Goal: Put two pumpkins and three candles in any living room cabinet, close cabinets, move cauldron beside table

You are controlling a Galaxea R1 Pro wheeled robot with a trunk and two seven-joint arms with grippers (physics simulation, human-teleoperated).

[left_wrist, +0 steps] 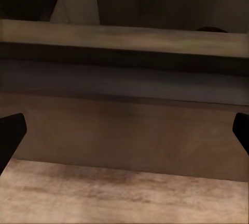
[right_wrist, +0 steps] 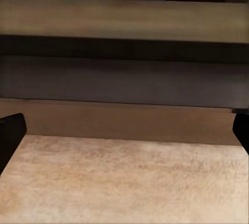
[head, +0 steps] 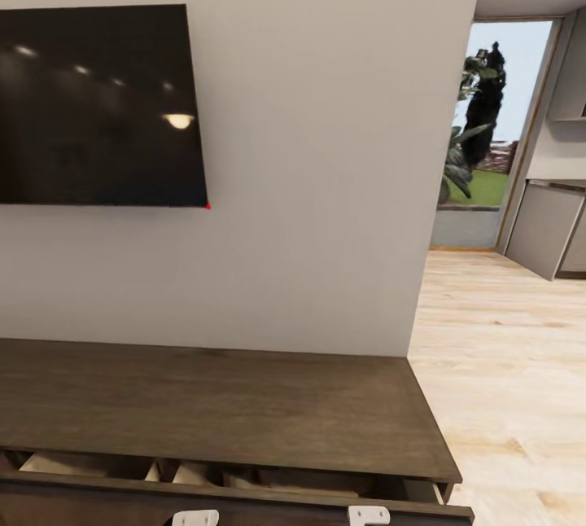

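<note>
Against the grey wall (head: 325,184) sits the cabinet (head: 212,404), its drawer (head: 228,501) pulled slightly open below a television (head: 98,103). Both end effectors, left (left_wrist: 124,130) and right (right_wrist: 124,130), are spread wide and empty.

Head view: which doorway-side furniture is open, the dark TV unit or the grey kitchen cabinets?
The dark brown TV unit: its drawer is pulled out, showing beige insides. The grey kitchen cabinets look shut.

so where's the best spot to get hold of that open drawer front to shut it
The cabinet drawer front is flat, with no handle, and stands pulled out below the top. Judging by that, push rather than grip: come from the robot's side and press flat against the outer face, left gripper and right gripper spread apart.
</note>
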